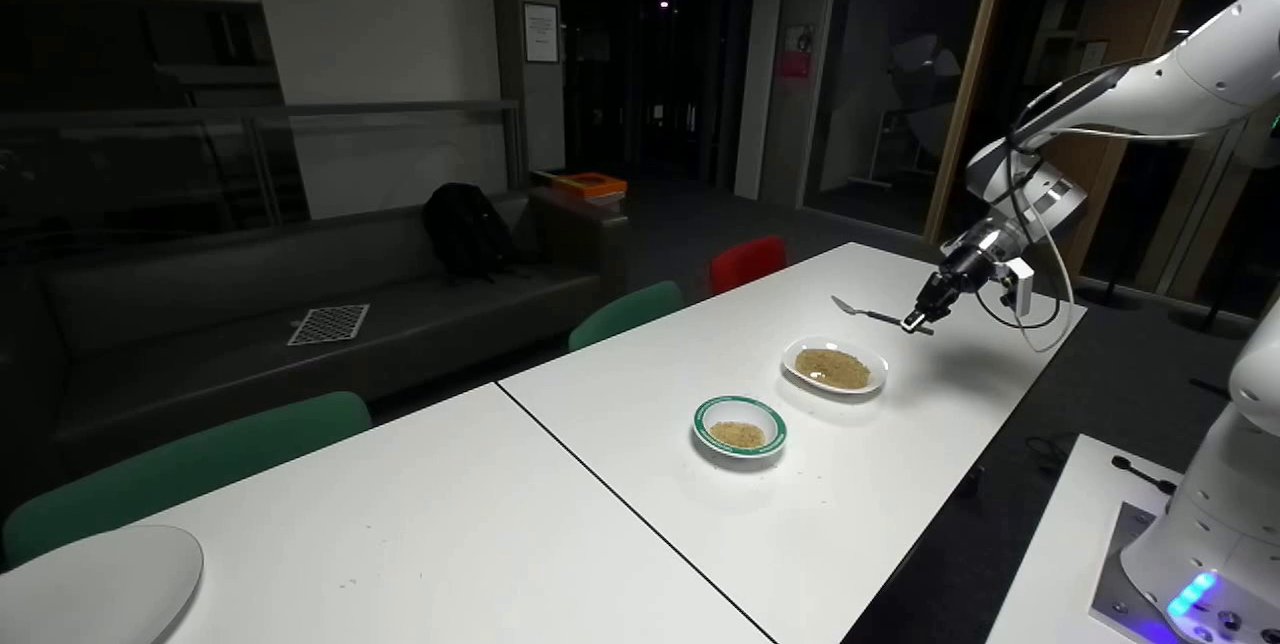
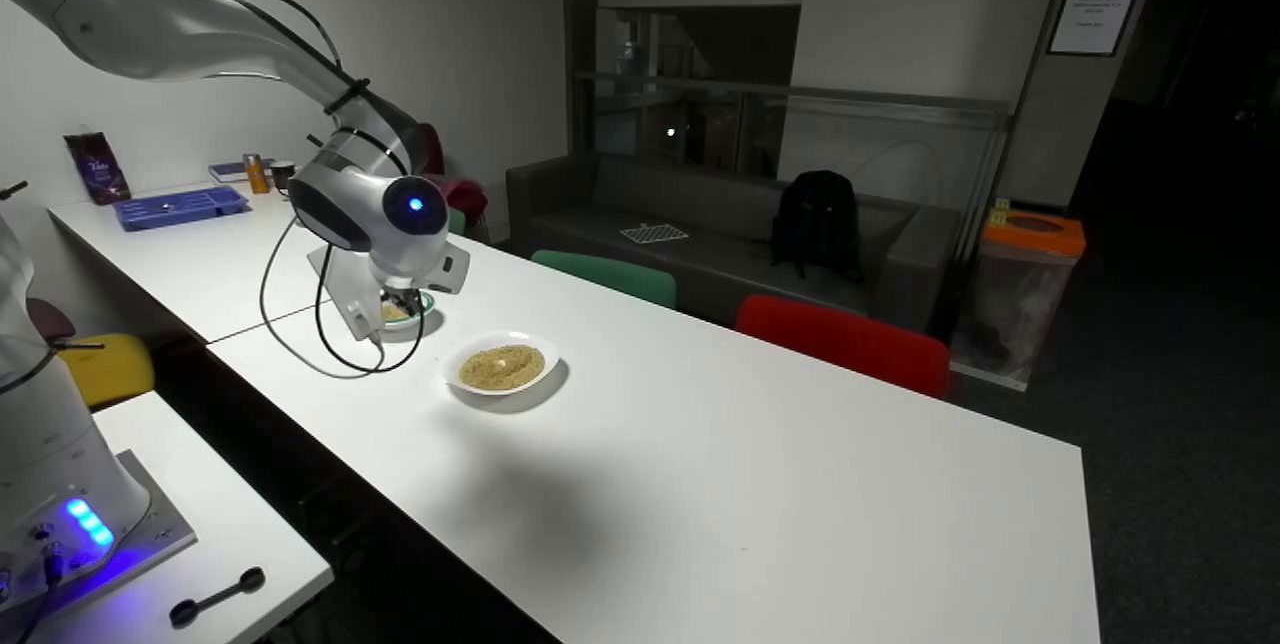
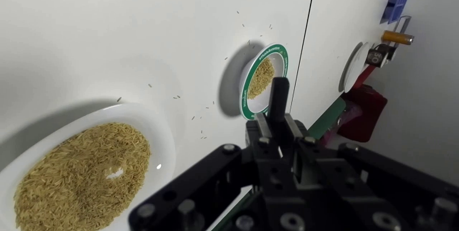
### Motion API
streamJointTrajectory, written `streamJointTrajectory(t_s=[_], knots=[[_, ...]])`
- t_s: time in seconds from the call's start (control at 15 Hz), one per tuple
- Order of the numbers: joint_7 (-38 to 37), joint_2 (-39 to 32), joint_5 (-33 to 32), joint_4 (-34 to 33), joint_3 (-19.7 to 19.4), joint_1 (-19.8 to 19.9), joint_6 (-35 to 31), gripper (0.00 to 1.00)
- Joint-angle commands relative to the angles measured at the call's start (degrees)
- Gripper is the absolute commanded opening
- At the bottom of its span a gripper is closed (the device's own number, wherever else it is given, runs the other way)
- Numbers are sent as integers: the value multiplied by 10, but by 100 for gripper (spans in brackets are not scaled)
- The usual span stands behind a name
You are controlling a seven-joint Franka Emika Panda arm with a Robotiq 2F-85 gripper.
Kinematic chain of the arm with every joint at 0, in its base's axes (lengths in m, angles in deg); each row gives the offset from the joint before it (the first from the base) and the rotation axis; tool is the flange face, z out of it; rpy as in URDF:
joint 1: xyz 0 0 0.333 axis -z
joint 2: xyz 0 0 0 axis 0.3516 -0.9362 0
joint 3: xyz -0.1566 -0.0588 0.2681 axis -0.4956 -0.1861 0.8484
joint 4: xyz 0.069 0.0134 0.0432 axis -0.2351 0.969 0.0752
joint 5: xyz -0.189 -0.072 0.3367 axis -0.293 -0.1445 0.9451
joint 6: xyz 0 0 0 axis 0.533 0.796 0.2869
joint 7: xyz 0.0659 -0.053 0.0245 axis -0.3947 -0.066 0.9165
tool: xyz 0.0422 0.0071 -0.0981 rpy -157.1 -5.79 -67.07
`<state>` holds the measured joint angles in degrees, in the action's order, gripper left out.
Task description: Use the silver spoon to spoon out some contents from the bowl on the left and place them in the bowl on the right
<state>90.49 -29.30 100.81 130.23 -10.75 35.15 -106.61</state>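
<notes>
My gripper (image 1: 914, 320) is shut on the dark handle of the silver spoon (image 1: 849, 306); the handle also shows between the fingers in the wrist view (image 3: 279, 98). The spoon is held in the air; I cannot tell whether its head carries anything. A white oval bowl (image 1: 793, 364) full of brown grains stands nearest the gripper; it also shows in the wrist view (image 3: 163, 141). A smaller white bowl with a green rim (image 1: 703, 434) holds fewer grains; in the wrist view (image 3: 245, 93) the spoon handle overlaps it. In an exterior view the wrist hides the spoon.
Loose grains (image 3: 175, 97) lie on the white table (image 2: 800, 484) around the bowls. A white plate (image 1: 110, 574) and a blue tray (image 2: 180, 208) stand farther along it. A green chair (image 1: 630, 312) and a red chair (image 1: 748, 264) line its far edge.
</notes>
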Motion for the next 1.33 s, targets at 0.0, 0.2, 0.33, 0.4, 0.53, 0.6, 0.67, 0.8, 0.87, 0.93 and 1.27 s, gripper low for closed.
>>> streamJointTrajectory(t_s=[0.0, 0.2, 0.33, 0.4, 0.53, 0.6, 0.67, 0.8, 0.87, 0.93, 1.27], knots=[[-5, -14, 7, -20, -6, 19, 48, 3], [-9, -23, 11, -30, -13, 27, 83, 3], [-14, -29, 14, -38, -18, 34, 110, 3], [-16, -34, 17, -44, -19, 38, 123, 3], [-18, -42, 21, -54, -24, 43, 145, 3], [-18, -47, 23, -60, -25, 46, 157, 3], [-19, -52, 27, -65, -27, 50, 168, 3], [-21, -62, 32, -74, -29, 55, 187, 3], [-25, -68, 37, -79, -30, 59, 204, 3], [-28, -73, 41, -84, -30, 62, 218, 3], [-47, -94, 55, -105, -33, 72, 274, 3]])
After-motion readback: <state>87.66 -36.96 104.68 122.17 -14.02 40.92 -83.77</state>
